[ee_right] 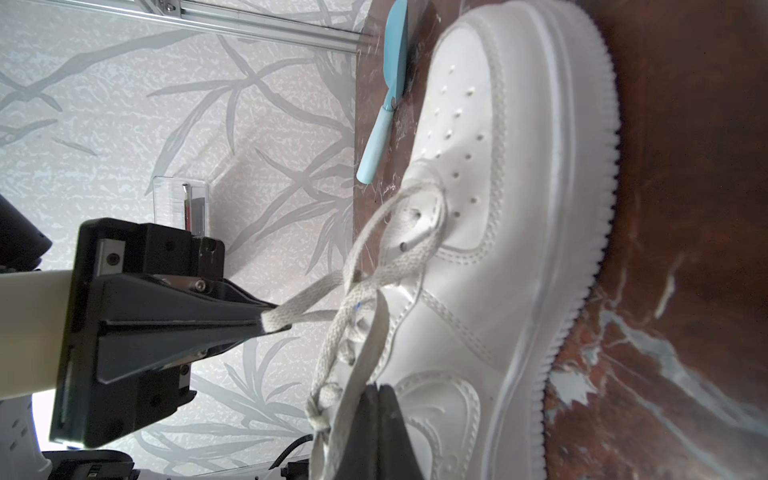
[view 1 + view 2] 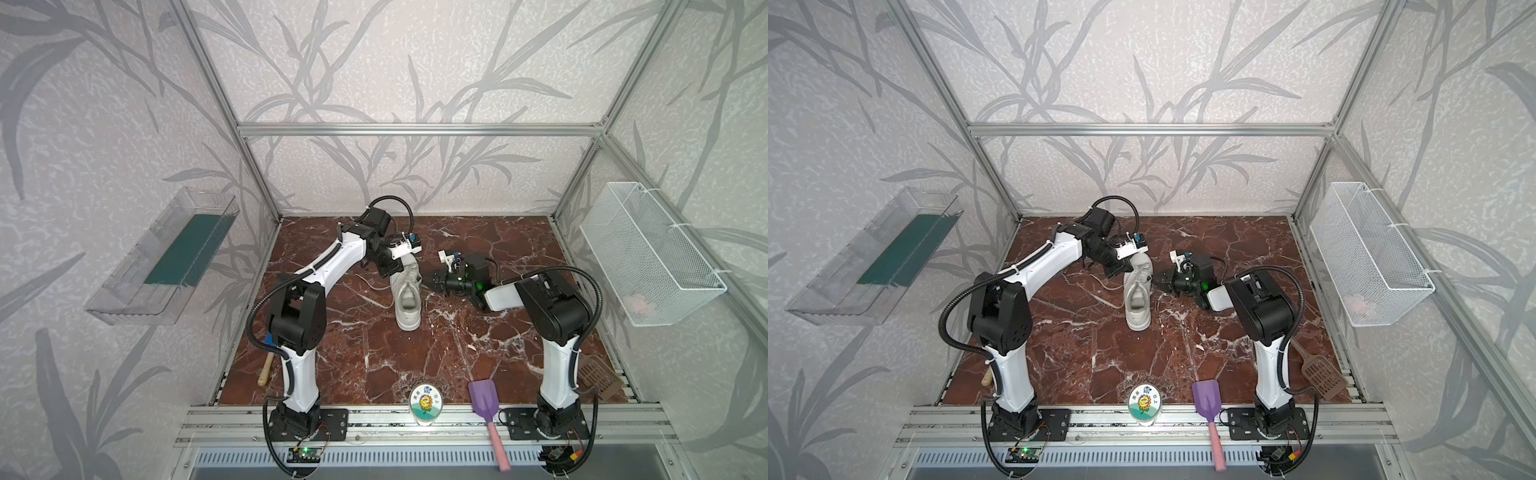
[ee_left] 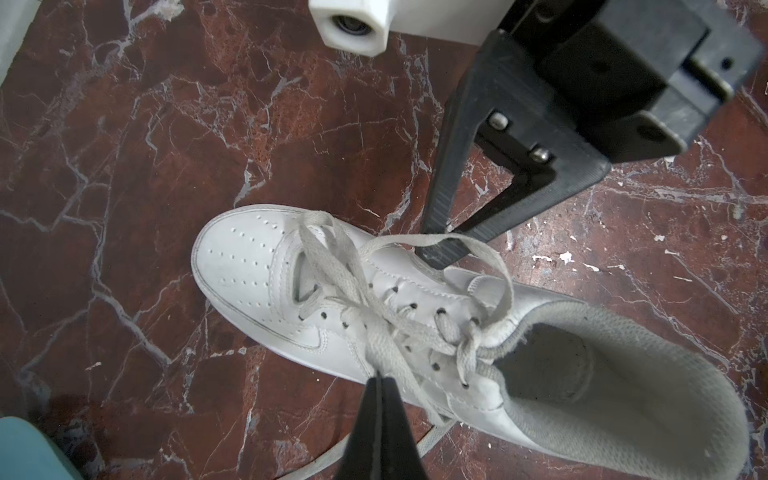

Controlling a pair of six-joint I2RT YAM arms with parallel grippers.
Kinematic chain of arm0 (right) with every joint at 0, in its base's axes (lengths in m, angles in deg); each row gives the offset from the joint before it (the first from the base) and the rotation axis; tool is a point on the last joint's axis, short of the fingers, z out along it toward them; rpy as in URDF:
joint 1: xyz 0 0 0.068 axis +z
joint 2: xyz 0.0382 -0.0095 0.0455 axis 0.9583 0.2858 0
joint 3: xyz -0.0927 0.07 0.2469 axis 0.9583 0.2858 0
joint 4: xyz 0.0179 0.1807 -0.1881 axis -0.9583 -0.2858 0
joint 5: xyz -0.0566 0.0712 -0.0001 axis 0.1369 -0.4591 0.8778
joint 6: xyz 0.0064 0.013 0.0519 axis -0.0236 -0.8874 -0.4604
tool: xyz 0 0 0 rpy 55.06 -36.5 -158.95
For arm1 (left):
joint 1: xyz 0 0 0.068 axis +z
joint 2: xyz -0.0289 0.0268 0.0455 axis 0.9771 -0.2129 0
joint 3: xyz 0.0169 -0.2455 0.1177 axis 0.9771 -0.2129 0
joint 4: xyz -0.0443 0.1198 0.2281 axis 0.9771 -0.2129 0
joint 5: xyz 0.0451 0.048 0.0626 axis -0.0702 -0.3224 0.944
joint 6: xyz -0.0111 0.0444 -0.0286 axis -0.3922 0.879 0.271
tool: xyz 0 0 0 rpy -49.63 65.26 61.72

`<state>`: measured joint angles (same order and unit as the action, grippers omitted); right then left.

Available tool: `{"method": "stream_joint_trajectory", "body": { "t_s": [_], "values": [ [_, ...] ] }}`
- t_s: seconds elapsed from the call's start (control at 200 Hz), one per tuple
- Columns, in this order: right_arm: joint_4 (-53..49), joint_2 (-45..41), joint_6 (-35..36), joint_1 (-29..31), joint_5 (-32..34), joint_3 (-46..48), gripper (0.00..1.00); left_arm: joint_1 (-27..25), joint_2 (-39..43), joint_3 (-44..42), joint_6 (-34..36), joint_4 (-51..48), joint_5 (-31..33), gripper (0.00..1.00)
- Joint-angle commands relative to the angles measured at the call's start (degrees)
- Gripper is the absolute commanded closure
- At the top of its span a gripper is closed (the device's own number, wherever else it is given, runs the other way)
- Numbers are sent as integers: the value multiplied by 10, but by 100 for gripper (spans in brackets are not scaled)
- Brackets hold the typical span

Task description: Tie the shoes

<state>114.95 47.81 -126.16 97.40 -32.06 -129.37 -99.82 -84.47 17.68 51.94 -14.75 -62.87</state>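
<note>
In both top views the white sneaker (image 2: 407, 297) stands near the middle of the marble table (image 2: 415, 365), toe toward the back wall. The left gripper (image 2: 386, 273) is raised above the shoe's laces and the right gripper (image 2: 425, 284) sits low at its right flank. In the left wrist view the left gripper (image 3: 376, 384) is clamped flat on a strand of the laces (image 3: 374, 345) over the eyelets. The right gripper (image 3: 436, 253) pinches a loop that arches across the tongue. The right wrist view shows both grips from the side: the right gripper (image 1: 376, 392) is closed on a strand beside the shoe's flank, the left gripper (image 1: 268, 322) on a flat strand, and the strands cross between them. This looks like the moment to draw that crossing snug. Pulling the two strands apart evenly, low and outward, should tighten it without lifting the shoe. An uneven tug could drag the light sneaker sideways, or slide a flat lace out of a grip.
</note>
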Motion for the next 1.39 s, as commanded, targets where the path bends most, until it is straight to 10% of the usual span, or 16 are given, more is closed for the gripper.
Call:
{"method": "stream_joint_trajectory", "body": {
  "t_s": [0.0, 1.39],
  "values": [
    [46, 12, -19, 2, -8, -4, 98, -7, 23, -7, 13, -11, -3, 100],
    [168, 44, -103, 19, -15, -25, 79, -40, -17, 16, 35, -53, 30, 100]
  ]
}}
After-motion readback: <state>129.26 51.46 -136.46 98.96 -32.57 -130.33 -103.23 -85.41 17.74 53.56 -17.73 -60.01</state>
